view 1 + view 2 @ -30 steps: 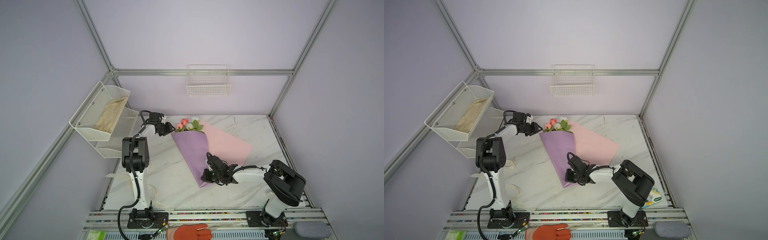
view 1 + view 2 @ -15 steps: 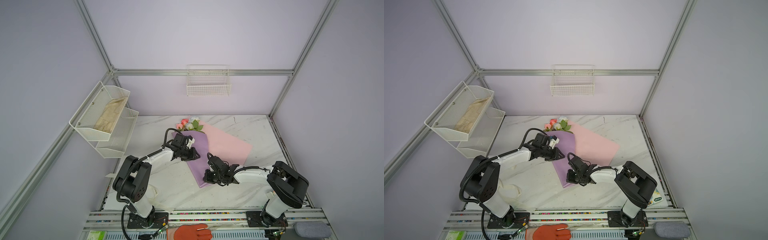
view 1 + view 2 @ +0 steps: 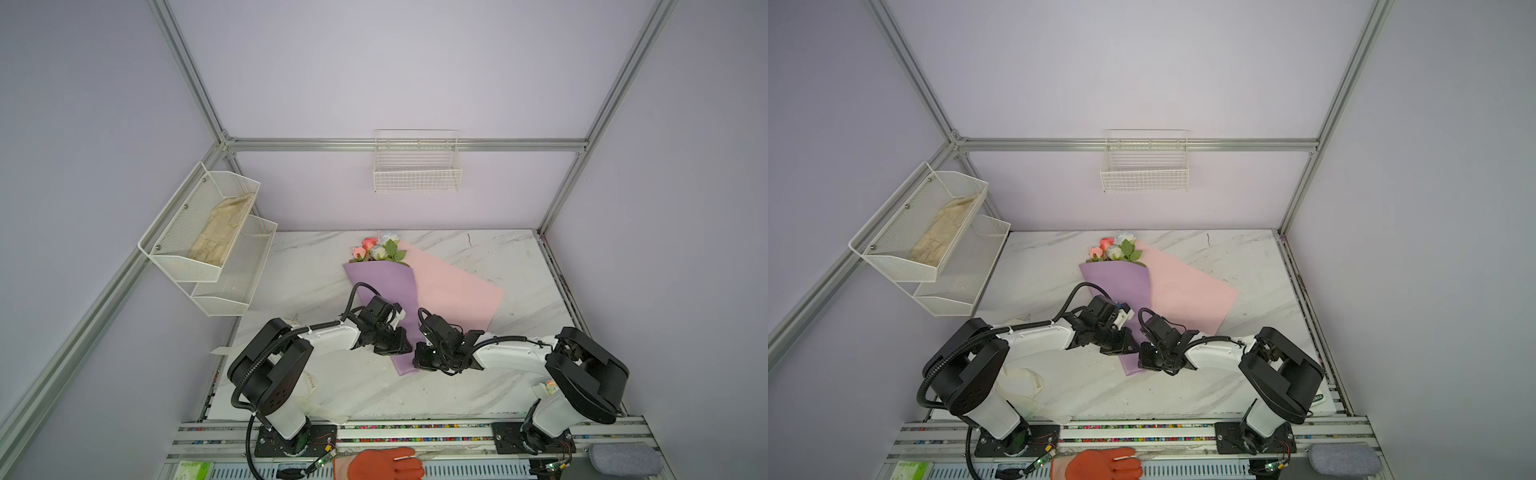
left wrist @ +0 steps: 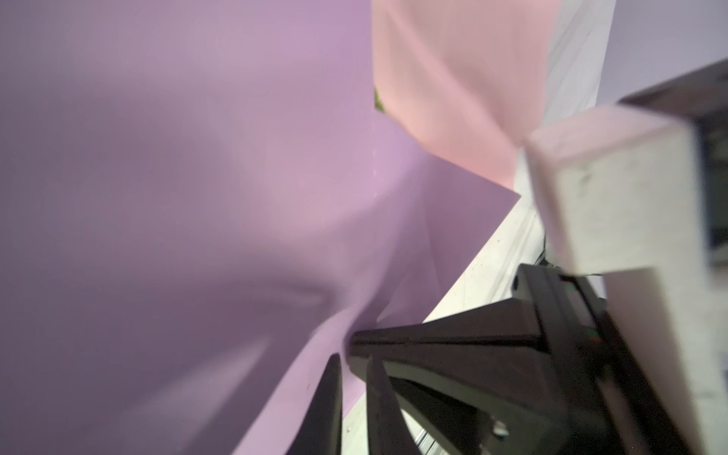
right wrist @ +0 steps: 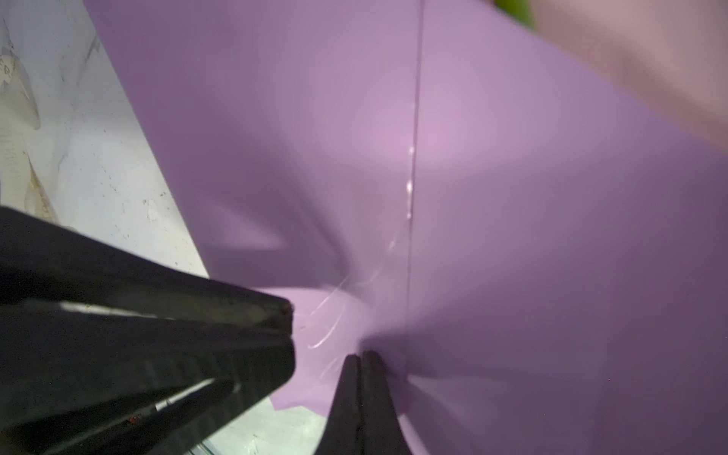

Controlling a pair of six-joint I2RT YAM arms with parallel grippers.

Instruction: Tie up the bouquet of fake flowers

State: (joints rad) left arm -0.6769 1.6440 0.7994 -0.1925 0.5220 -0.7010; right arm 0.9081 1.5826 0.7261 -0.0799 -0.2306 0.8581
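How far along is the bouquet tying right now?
Done: the bouquet has its lilac side folded over the fake flowers, pink side open. In hand: the right gripper pinches its narrow end; the left gripper is just over the paper there, empty. Left: nothing is tied round it; the cream lettered ribbon lies on the table.

The bouquet is lilac outside, pink inside.
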